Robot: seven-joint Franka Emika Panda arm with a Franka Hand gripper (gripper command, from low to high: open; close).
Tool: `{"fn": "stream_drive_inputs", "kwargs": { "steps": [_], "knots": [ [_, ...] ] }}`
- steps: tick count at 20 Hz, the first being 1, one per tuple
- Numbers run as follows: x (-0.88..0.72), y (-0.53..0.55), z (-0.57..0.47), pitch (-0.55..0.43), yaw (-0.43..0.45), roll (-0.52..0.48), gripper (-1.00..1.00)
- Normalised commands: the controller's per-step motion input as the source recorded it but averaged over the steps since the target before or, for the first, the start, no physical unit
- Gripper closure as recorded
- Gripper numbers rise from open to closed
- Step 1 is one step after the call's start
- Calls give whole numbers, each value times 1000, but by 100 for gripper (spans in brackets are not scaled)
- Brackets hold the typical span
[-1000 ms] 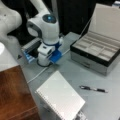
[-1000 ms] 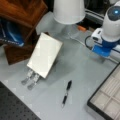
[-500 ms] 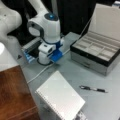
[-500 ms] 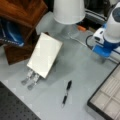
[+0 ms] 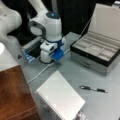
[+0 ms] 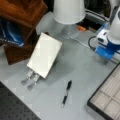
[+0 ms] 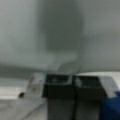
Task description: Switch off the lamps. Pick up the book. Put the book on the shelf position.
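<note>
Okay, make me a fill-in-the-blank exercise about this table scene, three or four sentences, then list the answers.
1. The book leans tilted on a metal ____.
2. A black ____ lies on the table between the book and the grey compartmented box.
3. The gripper sits low by the lamp's white ____, far from the book.
4. The lamp shade is ____ in colour.

Answers: stand; pen; cord; white

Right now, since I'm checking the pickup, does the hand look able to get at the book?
Probably yes. The book leans on its stand with its cover bare, and the table between it and the hand holds only the lamp's cord. The pen lies off to the side.
</note>
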Motion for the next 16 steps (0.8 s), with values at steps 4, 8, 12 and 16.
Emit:
{"fn": "stream_drive_inputs", "kwargs": {
  "steps": [4, 8, 12, 16],
  "knots": [
    [-1000, -336, -612, -442, 60, 106, 100],
    [-1000, -335, -428, -374, 74, 121, 100],
    [-1000, -335, -294, -355, 63, 141, 100],
    [-1000, -250, -132, -316, 12, 223, 100]
  ]
}}
